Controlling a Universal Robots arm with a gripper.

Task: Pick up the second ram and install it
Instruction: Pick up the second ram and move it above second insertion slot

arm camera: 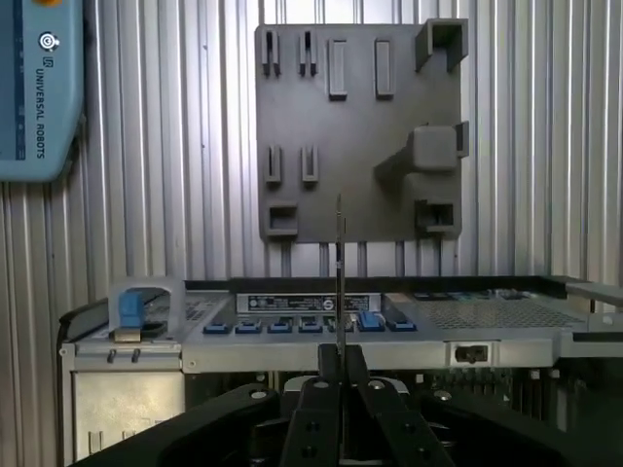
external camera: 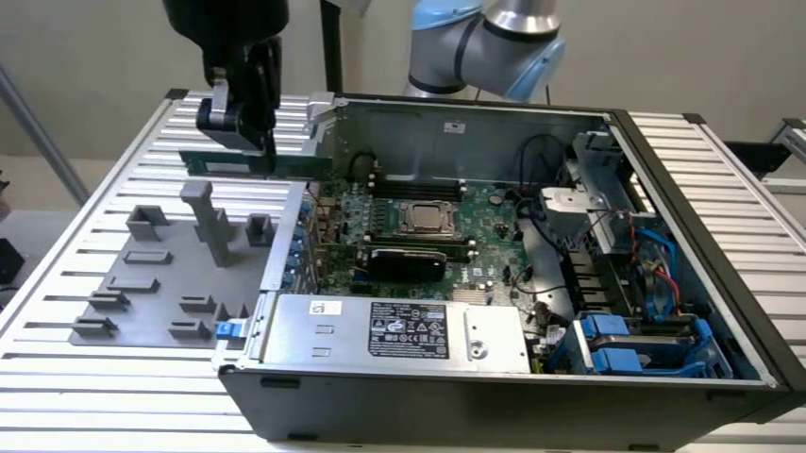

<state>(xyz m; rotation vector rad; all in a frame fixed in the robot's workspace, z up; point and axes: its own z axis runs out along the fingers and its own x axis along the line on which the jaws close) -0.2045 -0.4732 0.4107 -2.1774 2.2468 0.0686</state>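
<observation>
Your gripper (external camera: 241, 140) is clamped on the second ram (external camera: 302, 167) (seen edge-on between the fingers in the wrist view), holding it in the air near the open computer case's (external camera: 454, 132) corner, above the grey fixture plate (external camera: 151, 283).

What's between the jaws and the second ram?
Nothing: the jaws clamp the second ram directly, as the exterior view shows; the wrist view shows it edge-on.
</observation>
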